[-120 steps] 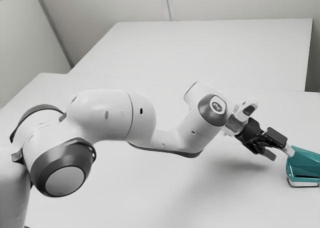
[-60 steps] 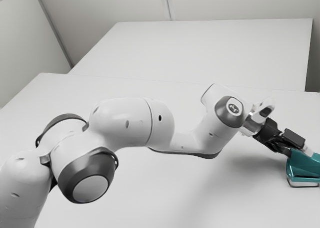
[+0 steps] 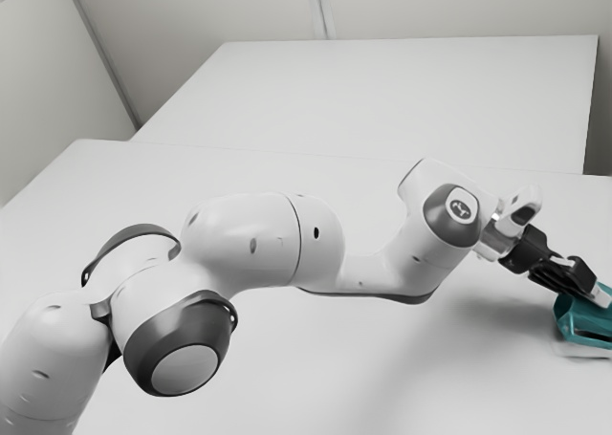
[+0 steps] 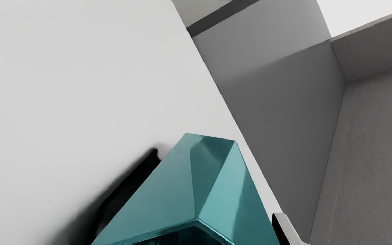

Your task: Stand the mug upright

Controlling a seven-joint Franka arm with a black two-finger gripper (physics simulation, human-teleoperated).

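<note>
Whether the teal mug (image 4: 168,190) is held by the gripper (image 3: 597,294) cannot be told; it should be righted slowly, inside the desk (image 4: 80,75) edge.

Arm casing (image 3: 263,239) was white, with rounded segments. A dark grey joint cap (image 3: 224,326) framed a pale grey disc (image 3: 186,369); near the wrist, a dark cover (image 3: 439,228) bore a round emblem (image 3: 461,208). Fingers (image 3: 574,277) were black with pale tips (image 3: 601,296).
</note>
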